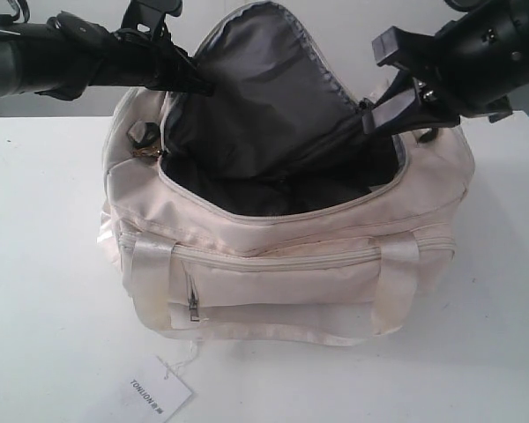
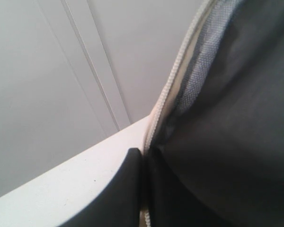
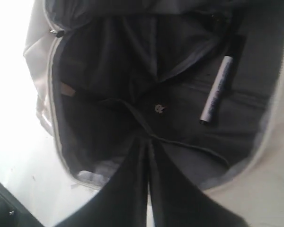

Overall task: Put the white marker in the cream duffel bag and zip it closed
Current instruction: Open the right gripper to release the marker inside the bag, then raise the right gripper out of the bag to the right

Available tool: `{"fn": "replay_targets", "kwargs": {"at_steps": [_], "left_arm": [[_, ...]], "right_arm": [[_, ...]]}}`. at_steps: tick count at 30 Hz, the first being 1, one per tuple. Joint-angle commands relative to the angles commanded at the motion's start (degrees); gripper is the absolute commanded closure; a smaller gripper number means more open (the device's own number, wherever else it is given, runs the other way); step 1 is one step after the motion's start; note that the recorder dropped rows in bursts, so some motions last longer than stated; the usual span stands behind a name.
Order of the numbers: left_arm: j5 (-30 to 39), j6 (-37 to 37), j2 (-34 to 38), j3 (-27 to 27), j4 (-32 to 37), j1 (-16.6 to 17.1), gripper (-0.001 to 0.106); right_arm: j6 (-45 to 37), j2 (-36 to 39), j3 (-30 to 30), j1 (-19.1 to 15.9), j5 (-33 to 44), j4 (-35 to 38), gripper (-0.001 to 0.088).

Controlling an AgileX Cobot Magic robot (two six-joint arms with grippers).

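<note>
Right wrist view: one white marker [image 3: 217, 90] inside one cream duffel bag [image 3: 270, 189]; left gripper [image 1: 201, 85] pinching bag, right gripper [image 3: 147, 146] closed.

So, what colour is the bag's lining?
Dark grey lining, clearest in the exterior view.

Marker [image 3: 217, 90] inside the duffel bag [image 1: 291, 273], bag on the table [image 1: 44, 264], paper tag [image 1: 161, 390] before it.

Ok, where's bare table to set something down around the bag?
Bare table left of the cream duffel bag, right of it, and in front, right of the paper tag. Crowded over the opening: left gripper on the raised flap, right gripper at the rim; white marker lies inside.
</note>
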Motion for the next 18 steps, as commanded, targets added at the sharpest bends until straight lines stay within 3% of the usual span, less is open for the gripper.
{"fn": "replay_targets", "kwargs": {"at_steps": [12,18], "left_arm": [[0.0,0.0,0.0,0.0,0.0,0.0,0.105],[0.0,0.0,0.0,0.0,0.0,0.0,0.105]], "right_arm": [[17.1,-5.0,0.0,-3.2,-5.3,-21.3,0.0868],[18.0,-5.6,0.0,-3.3,-5.8,-24.4,0.0868]]}}
